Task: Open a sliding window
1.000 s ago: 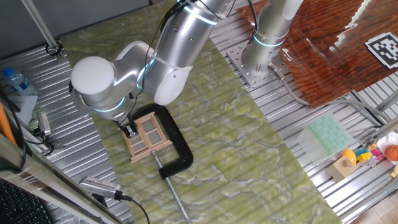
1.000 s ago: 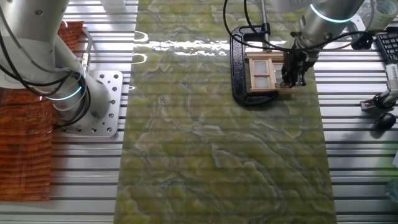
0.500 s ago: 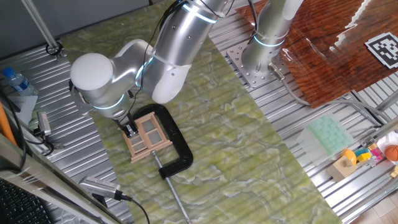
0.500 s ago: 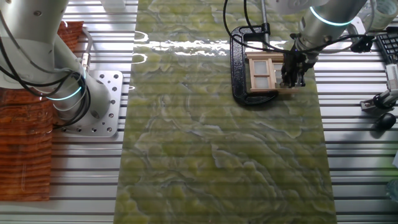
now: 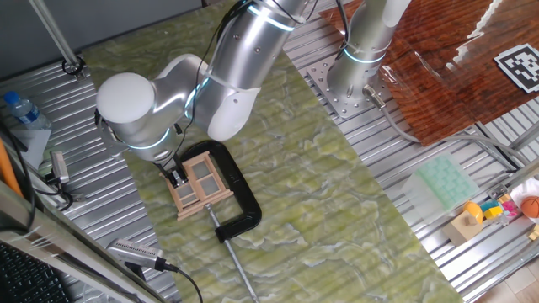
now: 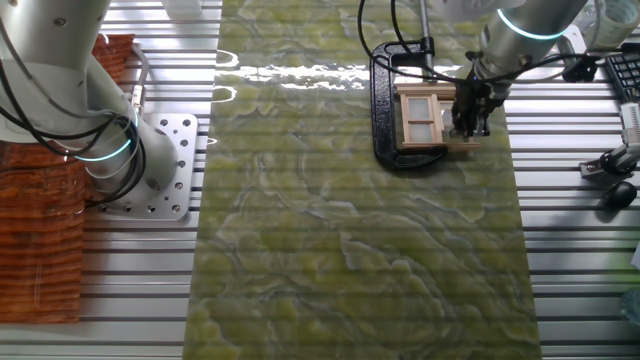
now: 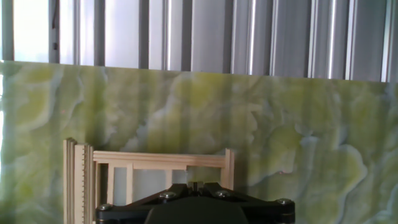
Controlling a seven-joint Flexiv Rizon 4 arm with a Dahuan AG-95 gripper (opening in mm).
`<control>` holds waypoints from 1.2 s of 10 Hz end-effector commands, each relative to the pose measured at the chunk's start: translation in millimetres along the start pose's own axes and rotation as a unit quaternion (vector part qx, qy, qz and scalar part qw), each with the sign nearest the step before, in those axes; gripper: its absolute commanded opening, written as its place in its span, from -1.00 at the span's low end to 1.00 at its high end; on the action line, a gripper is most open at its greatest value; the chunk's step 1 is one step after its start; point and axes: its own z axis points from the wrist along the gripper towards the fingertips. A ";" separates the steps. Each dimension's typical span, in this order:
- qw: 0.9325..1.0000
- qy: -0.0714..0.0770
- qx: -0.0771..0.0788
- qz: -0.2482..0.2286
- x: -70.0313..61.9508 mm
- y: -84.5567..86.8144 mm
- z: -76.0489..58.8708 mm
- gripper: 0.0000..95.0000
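My jaws point(image 5: 176, 176) are down at the little wooden window point(image 5: 200, 186), on its left edge in the one fixed view. The window lies flat on the green mat point(image 5: 303, 194) on the surface, held inside a big black clamp point(image 5: 240, 200). In the other fixed view the window point(image 6: 428, 119) sits at the far side of the mat, and my jaws point(image 6: 468, 118) are at its right edge.

My jaws are together. I can see them in both fixed views, and the hand view only shows the black body of my hand point(image 7: 194, 206) low down, with the top of the window point(image 7: 149, 171) in front of it.

I think I am on the step of pushing the sliding part along its track. To do it well, I should push straight along the frame, not at a slant, so the wood does not jam. I should stay low enough to catch the edge of the sliding part, but not press hard down on it. I should go slowly and gently. The clamp should keep the frame from sliding away, but a hard shove may still twist it. If the part sticks, I should ease off, not push harder.
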 end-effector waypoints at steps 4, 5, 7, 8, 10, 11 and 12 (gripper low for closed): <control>1.000 -0.001 -0.002 0.002 0.7 8.0 -1.4 -1.00; 1.000 -0.001 -0.003 0.002 0.7 9.3 -1.8 -1.00; 1.000 -0.001 -0.004 0.003 0.6 12.2 -2.8 -1.00; 1.000 -0.001 -0.004 0.004 0.4 13.2 -3.1 -1.00; 1.000 -0.001 -0.001 0.006 0.1 13.9 -3.8 -1.00; 1.000 0.000 0.001 0.006 -0.2 13.1 -3.9 -1.00; 1.000 0.000 0.002 0.006 -0.7 11.7 -4.1 -1.00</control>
